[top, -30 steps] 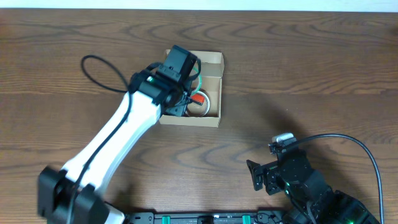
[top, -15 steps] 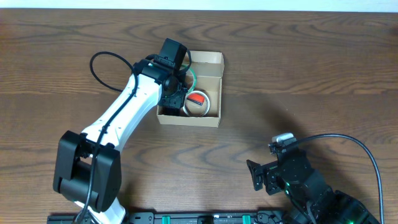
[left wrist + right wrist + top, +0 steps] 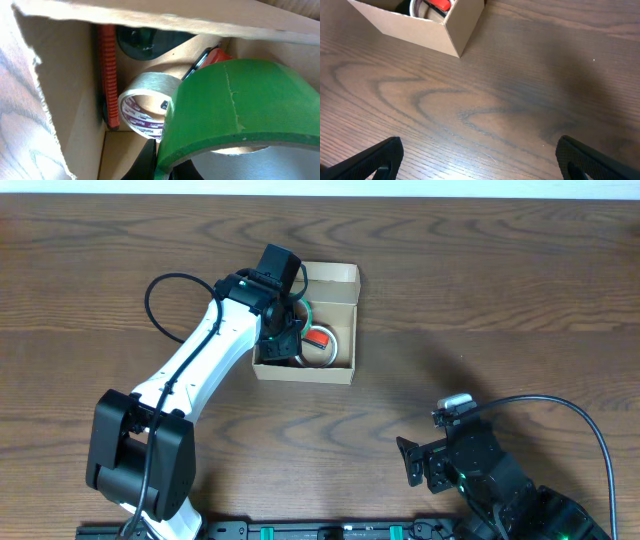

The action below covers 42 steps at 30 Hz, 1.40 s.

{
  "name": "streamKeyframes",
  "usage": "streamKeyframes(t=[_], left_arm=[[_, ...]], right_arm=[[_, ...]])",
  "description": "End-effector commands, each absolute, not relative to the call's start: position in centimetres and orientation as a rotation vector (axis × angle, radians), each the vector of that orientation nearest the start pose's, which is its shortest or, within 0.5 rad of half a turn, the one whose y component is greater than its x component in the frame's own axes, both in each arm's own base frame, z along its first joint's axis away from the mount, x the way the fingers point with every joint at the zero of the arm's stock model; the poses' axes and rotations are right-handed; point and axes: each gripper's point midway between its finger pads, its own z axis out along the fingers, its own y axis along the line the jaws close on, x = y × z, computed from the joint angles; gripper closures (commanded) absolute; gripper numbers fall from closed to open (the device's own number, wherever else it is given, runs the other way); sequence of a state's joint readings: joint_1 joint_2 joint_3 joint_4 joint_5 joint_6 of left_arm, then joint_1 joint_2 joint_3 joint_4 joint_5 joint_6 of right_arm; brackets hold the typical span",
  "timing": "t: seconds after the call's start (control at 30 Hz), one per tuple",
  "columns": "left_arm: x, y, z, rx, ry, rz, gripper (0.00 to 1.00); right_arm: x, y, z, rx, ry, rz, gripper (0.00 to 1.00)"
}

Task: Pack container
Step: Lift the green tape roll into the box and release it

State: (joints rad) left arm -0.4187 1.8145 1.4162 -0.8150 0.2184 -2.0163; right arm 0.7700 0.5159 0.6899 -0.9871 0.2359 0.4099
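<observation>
The tan cardboard container (image 3: 345, 313) sits open on the table, its flap lid at the far side. My left gripper (image 3: 285, 335) reaches into its left part and is shut on a green tape roll (image 3: 240, 107), which it holds inside the container (image 3: 75, 100). Below the green roll lie a clear tape roll with red print (image 3: 142, 107) and a red-handled tool (image 3: 107, 75). A red piece and a clear roll (image 3: 322, 340) show from above. My right gripper (image 3: 477, 160) is open and empty over bare table, with the container's corner (image 3: 450, 25) far ahead.
The wooden table (image 3: 480, 300) stretches all around the container. The left arm's black cable (image 3: 165, 305) loops to the left of the container. The right arm (image 3: 480, 475) rests at the front right.
The left arm lowered its gripper with the green roll deeper inside the container. The right arm has not moved.
</observation>
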Motion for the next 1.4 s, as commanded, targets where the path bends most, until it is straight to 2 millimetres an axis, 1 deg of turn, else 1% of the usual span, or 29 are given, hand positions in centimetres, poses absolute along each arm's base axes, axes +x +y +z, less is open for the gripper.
streamKeyframes(t=[0.0,0.07,0.27,0.37,0.47,0.53,0.57,0.67,0.77,1.0,1.1,1.17,1.2,1.27,1.3,1.37], left_arm=[[36.5,-20.0,10.3,-2.336,2.180,-0.633,0.95],[36.3,-19.8,10.2,-2.345,2.181,-0.616,0.94],[34.1,-18.9,9.6,-2.408,2.208,-0.473,0.94],[33.6,-18.7,9.4,-2.422,2.213,-0.434,0.92],[33.6,-18.6,9.4,-2.422,2.213,-0.433,0.92],[33.6,-18.7,9.4,-2.422,2.213,-0.433,0.89],[33.6,-18.7,9.4,-2.422,2.213,-0.433,0.85],[33.6,-18.7,9.4,-2.423,2.214,-0.434,0.76],[33.5,-18.8,9.5,-2.428,2.221,-0.443,0.71],[34.0,-19.1,9.6,-2.399,2.228,-0.481,0.69],[34.3,-19.1,10.3,-2.376,2.230,-0.516,0.68],[34.5,-19.0,11.1,-2.356,2.218,-0.544,0.56],[34.6,-18.9,11.8,-2.325,2.214,-0.567,0.47],[34.8,-18.5,13.0,-2.262,2.210,-0.598,0.42],[34.9,-18.2,13.7,-2.226,2.208,-0.614,0.38],[35.0,-17.7,15.1,-2.141,2.209,-0.643,0.23]], right_arm=[[16.2,10.1,17.1,-0.307,2.349,0.294,0.01],[16.2,10.1,17.1,-0.307,2.349,0.294,0.01],[16.2,10.1,17.1,-0.307,2.349,0.294,0.01],[16.2,10.1,17.1,-0.307,2.349,0.294,0.01],[16.2,10.1,17.1,-0.307,2.349,0.294,0.01],[16.2,10.1,17.1,-0.307,2.349,0.294,0.01],[16.2,10.1,17.1,-0.307,2.349,0.294,0.01],[16.2,10.1,17.1,-0.307,2.349,0.294,0.01],[16.2,10.1,17.1,-0.307,2.349,0.294,0.01],[16.2,10.1,17.1,-0.307,2.349,0.294,0.01],[16.2,10.1,17.1,-0.307,2.349,0.294,0.01],[16.2,10.1,17.1,-0.307,2.349,0.294,0.01],[16.2,10.1,17.1,-0.307,2.349,0.294,0.01],[16.2,10.1,17.1,-0.307,2.349,0.294,0.01],[16.2,10.1,17.1,-0.307,2.349,0.294,0.01],[16.2,10.1,17.1,-0.307,2.349,0.294,0.01]])
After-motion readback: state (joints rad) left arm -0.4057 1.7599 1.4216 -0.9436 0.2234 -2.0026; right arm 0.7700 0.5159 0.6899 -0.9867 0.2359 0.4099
